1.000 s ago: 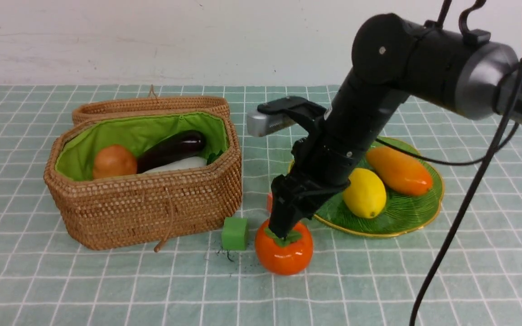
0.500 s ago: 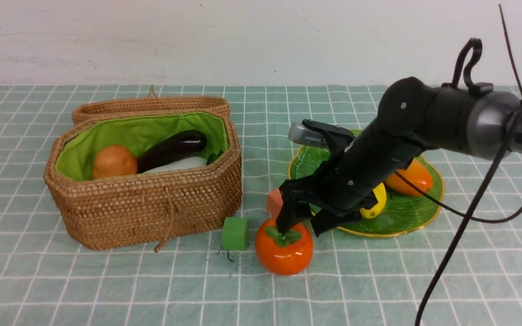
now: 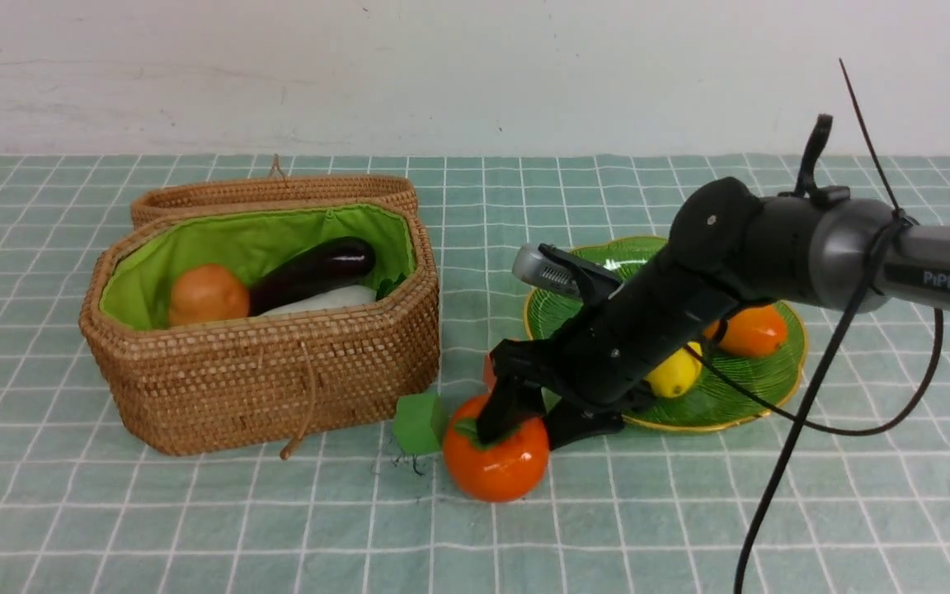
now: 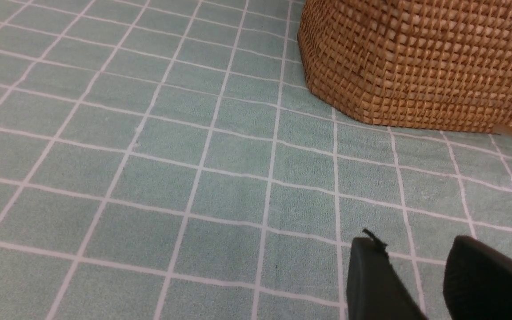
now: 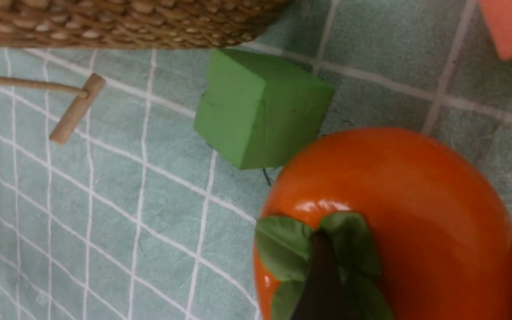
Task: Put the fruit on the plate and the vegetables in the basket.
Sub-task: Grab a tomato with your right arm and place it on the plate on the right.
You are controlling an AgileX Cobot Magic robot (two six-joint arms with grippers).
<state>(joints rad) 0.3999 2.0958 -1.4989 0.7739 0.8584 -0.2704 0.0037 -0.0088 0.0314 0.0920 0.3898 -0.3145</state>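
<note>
the persimmon (image 3: 496, 459) is shown on the checked tablecloth (image 3: 195, 528), in front of the near-left edge of the plate (image 3: 722, 408) and not on it; its green cap (image 5: 318, 253) is tilted toward the basket. the right gripper (image 3: 524, 421) is seen straddling the fruit, one black finger (image 3: 498, 408) pressed onto the cap and the other (image 3: 578, 429) at the fruit's right side, with the jaws spread wide about it (a firm grip cannot be confirmed). a green cube (image 3: 417, 422) is found touching or just beside the persimmon on its left, and a salmon cube (image 5: 511, 24) is partly hidden behind the gripper. on the plate, the lemon (image 3: 673, 373) and the mango (image 3: 751, 330) are seen lying side by side, both partly covered by the right arm (image 3: 689, 280). the basket (image 3: 261, 379) is shown to the left with its lid (image 3: 273, 194) folded back; inside it the potato (image 3: 207, 294), the eggplant (image 3: 314, 272) and the white radish (image 3: 331, 299) are seen against the green lining. a wooden toggle (image 5: 76, 109) on a cord is seen lying on the cloth in front of the basket. in the left wrist view, the left gripper (image 4: 420, 284) is shown low over bare cloth near the basket wall, its two fingers parted with nothing between them.
</note>
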